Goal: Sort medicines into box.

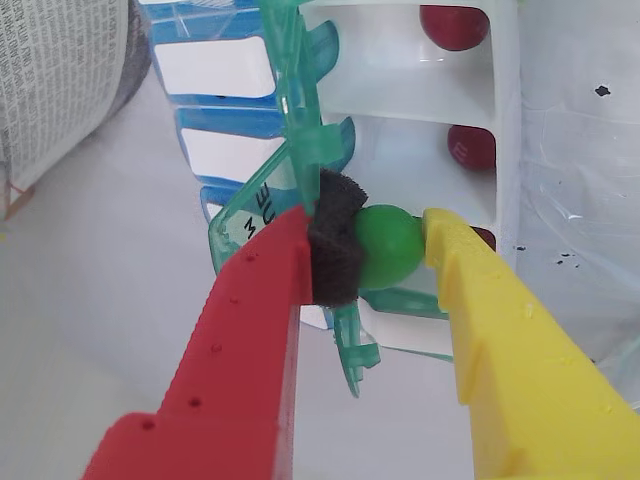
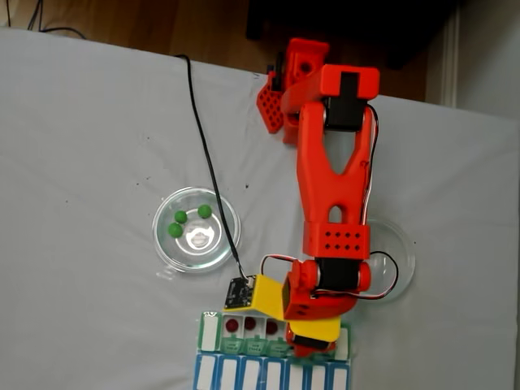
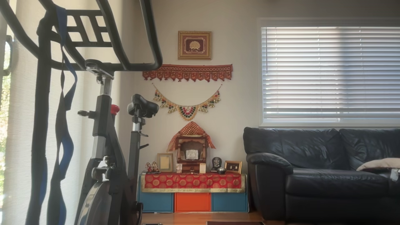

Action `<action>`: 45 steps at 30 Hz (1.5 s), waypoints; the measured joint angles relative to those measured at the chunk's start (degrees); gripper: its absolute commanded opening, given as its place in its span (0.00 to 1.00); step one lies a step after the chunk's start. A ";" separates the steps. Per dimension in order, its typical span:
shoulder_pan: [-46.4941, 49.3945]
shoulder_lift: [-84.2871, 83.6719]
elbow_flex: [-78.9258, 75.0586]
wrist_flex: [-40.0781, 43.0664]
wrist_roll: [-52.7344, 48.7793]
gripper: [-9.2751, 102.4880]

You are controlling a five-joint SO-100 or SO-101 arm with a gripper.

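In the wrist view, going left to right, the red finger (image 1: 240, 330) with its dark foam pad (image 1: 335, 245) pressed against a bright green ball (image 1: 388, 245), and the yellow finger (image 1: 480, 310) met the ball's other side. The gripper (image 1: 370, 250) was narrowly parted, just the ball's width, and clamped on that one medicine. It hung over an open white compartment of the pill organizer (image 1: 400, 100), beside a raised green flip lid (image 1: 300, 120) that stood against the foam pad. Blue lids (image 1: 215, 70) lay to the left of that lid, and dark red balls (image 1: 455, 25) sat in the compartments farther on.

In the fixed view, a clear glass dish (image 2: 197, 230) at the left held three green balls (image 2: 180, 216). To its right the red arm (image 2: 333, 179) reached from the far edge of the white table (image 2: 81, 162) down to the near edge, where the gripper (image 2: 307, 348) sat over the right part of the pill organizer (image 2: 213, 331). A second clear dish (image 2: 400, 256) lay partly under the arm at the right.

The other view showed an exercise bike (image 3: 106, 140) at the left and a dark sofa (image 3: 322, 168) at the right.
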 measured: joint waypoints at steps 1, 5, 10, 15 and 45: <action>0.00 0.00 0.00 0.00 0.00 0.22; 0.00 0.00 0.00 0.00 0.00 0.24; 0.00 0.00 -0.09 0.26 0.00 0.23; 0.00 0.00 -0.09 1.41 -0.26 0.21; 20.57 32.87 19.16 14.68 -5.71 0.09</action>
